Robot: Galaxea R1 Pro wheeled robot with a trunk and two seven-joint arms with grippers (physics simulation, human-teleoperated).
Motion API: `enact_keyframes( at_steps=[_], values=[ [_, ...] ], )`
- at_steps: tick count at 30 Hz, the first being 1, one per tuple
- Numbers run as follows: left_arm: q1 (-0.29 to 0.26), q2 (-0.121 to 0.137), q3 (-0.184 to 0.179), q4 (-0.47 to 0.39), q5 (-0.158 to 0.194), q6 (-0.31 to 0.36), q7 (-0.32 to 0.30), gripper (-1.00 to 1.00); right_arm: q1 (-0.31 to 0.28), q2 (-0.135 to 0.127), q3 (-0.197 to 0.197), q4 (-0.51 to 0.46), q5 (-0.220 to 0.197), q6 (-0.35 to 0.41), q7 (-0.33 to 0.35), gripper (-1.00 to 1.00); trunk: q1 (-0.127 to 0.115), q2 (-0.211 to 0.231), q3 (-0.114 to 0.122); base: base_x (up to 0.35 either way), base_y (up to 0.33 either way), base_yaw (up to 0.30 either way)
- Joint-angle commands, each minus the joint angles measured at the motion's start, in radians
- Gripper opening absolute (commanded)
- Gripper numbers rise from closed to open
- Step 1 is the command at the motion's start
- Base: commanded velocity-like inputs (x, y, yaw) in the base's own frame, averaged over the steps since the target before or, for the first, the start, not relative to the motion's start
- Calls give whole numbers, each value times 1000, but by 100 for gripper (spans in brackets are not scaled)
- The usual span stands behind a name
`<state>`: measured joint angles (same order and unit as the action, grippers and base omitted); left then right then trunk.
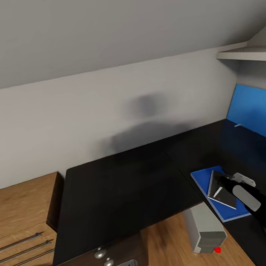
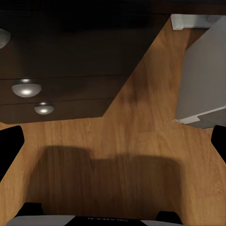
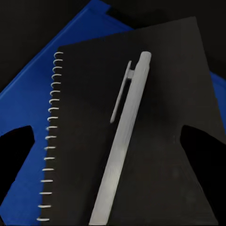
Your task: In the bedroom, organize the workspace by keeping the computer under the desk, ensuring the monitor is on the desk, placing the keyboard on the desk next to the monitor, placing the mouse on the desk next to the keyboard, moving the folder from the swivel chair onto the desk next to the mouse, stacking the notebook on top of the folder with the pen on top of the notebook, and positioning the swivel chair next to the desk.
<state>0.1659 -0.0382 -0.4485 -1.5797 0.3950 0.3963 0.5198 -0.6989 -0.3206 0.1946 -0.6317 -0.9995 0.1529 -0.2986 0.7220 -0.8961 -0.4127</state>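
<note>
Over the desk's (image 1: pixel 116 187) right wing, the right arm is reaching forward, its gripper (image 3: pixel 113 155) spread apart and hovering above the pen (image 3: pixel 123 141). That pen is lying diagonally on the notebook (image 3: pixel 160 108), across its middle, atop the folder (image 1: pixel 203 178). Low beside the drawers (image 2: pixel 56 70), the left gripper (image 2: pixel 113 141) is hanging with fingers apart.

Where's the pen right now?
The pen lies on the notebook, which sits on the blue folder on the desk's right wing, under the right gripper.

Desk (image 1: pixel 128 181): glossy black, L-shaped.
On it: blue folder (image 1: pixel 202 177) near the front edge.
Floor (image 1: pixel 169 248): wood, computer (image 1: pixel 203 229) standing there.
</note>
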Motion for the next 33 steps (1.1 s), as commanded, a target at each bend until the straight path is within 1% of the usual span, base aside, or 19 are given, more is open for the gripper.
enact_keyframes(
  at_steps=[1, 18, 23, 27, 28, 30, 32, 33],
  values=[
    [0, 0, 0, -2, 8, 2, 7, 100, -1, -2, 6, -3, -5, 2, -8, 100, 0, -1, -1, 0, 0, 0],
    [0, 0, -1, -1, 10, 4, 6, 100, -1, -2, 6, -5, -5, 2, -8, 100, 0, -1, -1, 0, 0, 0],
    [0, 1, 0, 1, 10, 5, 7, 100, -1, -3, 6, -20, -6, 2, -7, 100, 0, -1, -1, 0, 0, 0],
    [0, 0, 0, 4, 10, 5, 7, 100, 0, -4, 3, -117, -5, 2, -15, 100, 0, -1, -1, 0, 0, 0],
    [0, 0, 0, 5, 10, 6, 7, 100, 2, -5, 3, -160, -5, 2, -18, 100, 0, -1, -1, 0, 0, 0],
    [0, 0, 0, 5, 10, 6, 7, 100, 4, -5, 2, -202, -4, 2, -22, 100, 0, -1, -1, 0, 0, 0],
    [0, 0, 0, 5, 10, 6, 7, 100, 6, -6, 2, -240, -4, 3, -31, 100, 0, -1, -1, 0, 0, 0],
    [0, 0, 0, 6, 10, 6, 7, 100, 8, -7, 2, -272, -5, 5, -46, 100, 0, -1, -1, 0, 0, 0]
  ],
)
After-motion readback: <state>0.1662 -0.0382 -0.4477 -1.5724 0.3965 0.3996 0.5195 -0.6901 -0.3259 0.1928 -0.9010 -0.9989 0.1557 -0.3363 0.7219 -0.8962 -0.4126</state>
